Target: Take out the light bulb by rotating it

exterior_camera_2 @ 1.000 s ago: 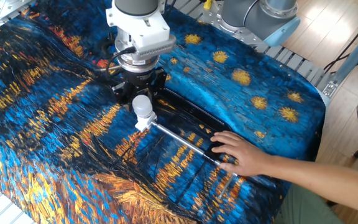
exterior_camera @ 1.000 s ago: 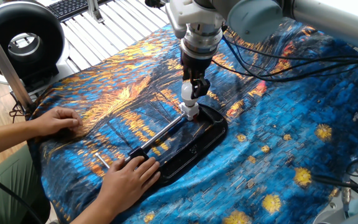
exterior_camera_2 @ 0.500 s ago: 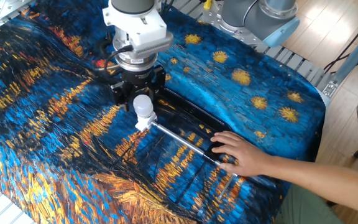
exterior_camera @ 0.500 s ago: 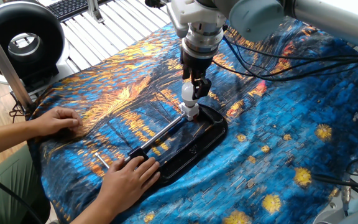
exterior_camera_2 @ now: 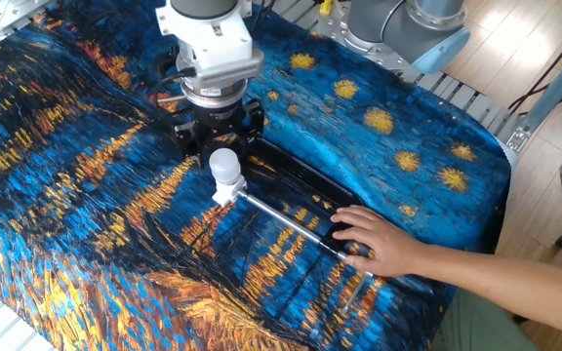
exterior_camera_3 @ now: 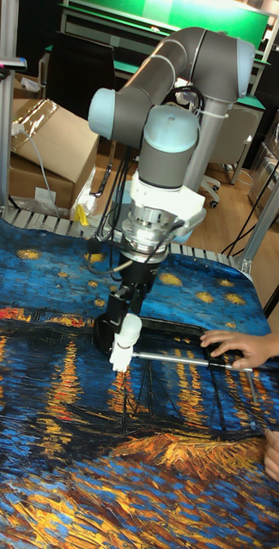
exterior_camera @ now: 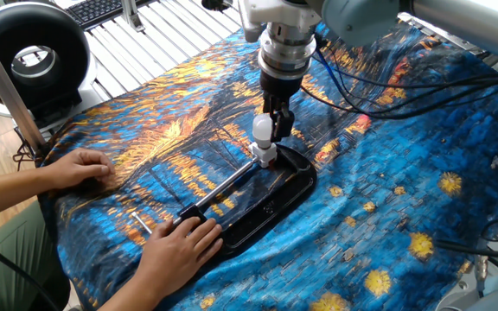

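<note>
The white frosted light bulb stands upright in a short white socket at the end of a black tray. My gripper hangs just above and behind the bulb. Its black fingers stand wide apart on either side and do not touch the glass, so it is open and holds nothing.
A metal rod runs from the socket along the tray. A person's hand presses on the tray's end, and another hand rests on the painted cloth. Cables hang behind the arm.
The wrist has turned about its axis and drifted slightly away from the bulb. The bulb, the socket and the hands have stayed put.
</note>
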Controlling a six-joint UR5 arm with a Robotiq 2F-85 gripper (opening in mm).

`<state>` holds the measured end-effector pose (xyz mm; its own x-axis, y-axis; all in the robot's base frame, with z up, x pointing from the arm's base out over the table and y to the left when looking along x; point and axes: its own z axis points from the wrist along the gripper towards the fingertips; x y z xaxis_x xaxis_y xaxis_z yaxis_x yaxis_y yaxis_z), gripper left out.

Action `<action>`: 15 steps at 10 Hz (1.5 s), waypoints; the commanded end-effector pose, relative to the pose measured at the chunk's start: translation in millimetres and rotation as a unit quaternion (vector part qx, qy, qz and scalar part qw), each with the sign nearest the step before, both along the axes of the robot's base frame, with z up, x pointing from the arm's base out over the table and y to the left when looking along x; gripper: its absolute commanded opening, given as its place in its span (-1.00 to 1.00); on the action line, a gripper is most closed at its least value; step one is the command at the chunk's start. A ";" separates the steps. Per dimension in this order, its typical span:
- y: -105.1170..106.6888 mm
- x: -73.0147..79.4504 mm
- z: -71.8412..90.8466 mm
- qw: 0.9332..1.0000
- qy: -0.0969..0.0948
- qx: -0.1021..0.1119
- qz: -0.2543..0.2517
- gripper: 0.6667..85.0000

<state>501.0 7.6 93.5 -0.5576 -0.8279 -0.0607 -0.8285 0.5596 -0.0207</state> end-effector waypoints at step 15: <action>12.0 2.7 0.4 0.955 0.032 0.016 -0.295 0.49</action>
